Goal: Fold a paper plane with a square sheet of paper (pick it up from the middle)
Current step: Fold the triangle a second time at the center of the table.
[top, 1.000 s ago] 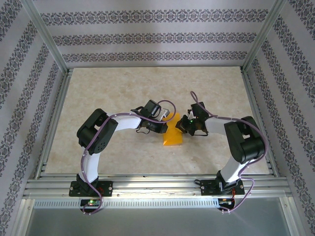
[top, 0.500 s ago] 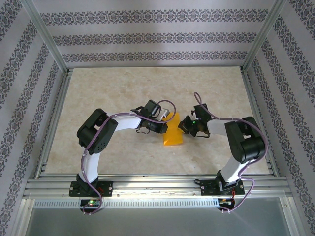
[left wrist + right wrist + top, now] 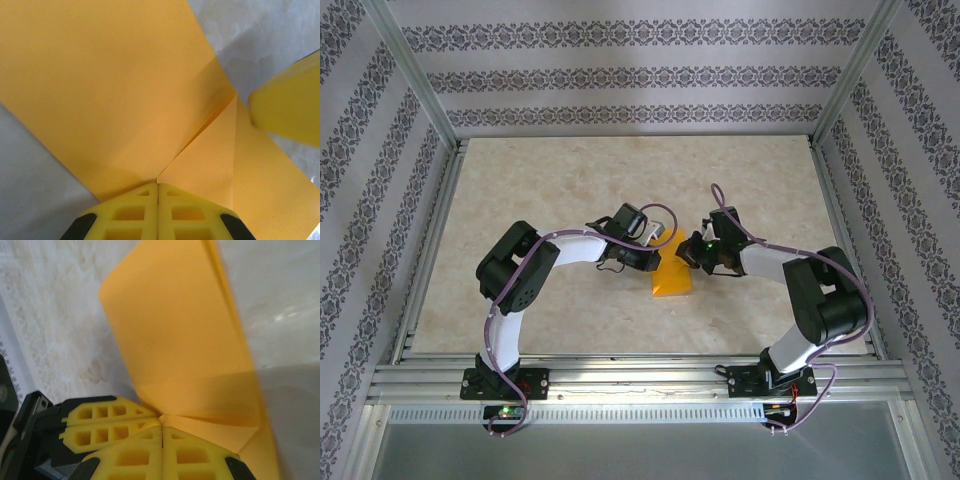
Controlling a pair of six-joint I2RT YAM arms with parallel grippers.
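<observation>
Two end effectors meet mid-counter in the top view: left end effector (image 3: pixel 648 256) and right end effector (image 3: pixel 692 252), nearly tip to tip. We see the orange sheet of paper (image 3: pixel 672 278) between them, extending toward the arm bases, partly folded. Both are pressed together over the paper. In the left wrist view a crease runs straight into the closed seam. In the right wrist view a flap tilts up and away from the closed tips. The rest of the sheet lies on the counter (image 3: pixel 540 190).
</observation>
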